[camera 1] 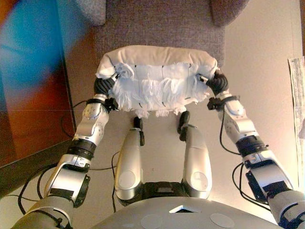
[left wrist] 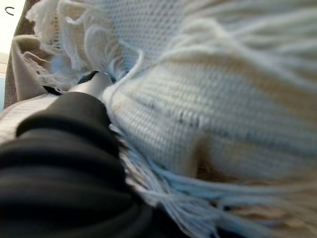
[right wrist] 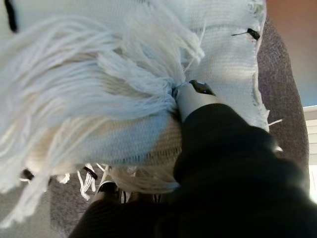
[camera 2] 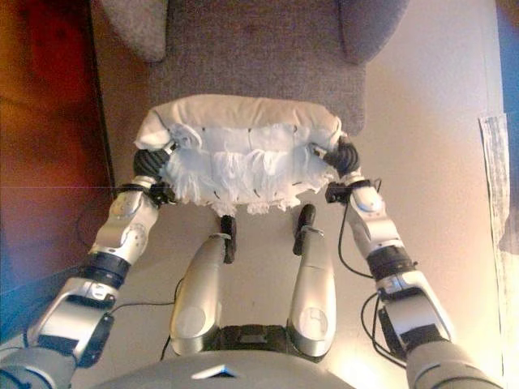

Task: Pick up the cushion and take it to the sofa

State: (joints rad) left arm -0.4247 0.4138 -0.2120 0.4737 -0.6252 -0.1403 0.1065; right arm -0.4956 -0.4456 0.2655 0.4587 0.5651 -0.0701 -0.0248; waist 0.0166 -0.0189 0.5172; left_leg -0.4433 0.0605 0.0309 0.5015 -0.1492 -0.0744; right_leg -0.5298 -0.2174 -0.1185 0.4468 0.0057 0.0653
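A white fringed cushion (camera 1: 157,81) is held between both hands above the front edge of a grey upholstered sofa (camera 1: 162,26), whose seat and two armrests lie just beyond it. The left hand (camera 1: 106,85) clasps the cushion's left end, a silver finger and dark tip pressing into the knitted cover (seen close in the left wrist view). The right hand (camera 1: 215,82) grips the opposite end in the same manner, a finger (right wrist: 194,96) buried among the tassels. The cushion lies level, its tasselled face turned toward the camera and its plain cream edge toward the sofa. A dark wooden panel (camera 1: 28,90) stands at the left on the pale floor (camera 1: 262,52).
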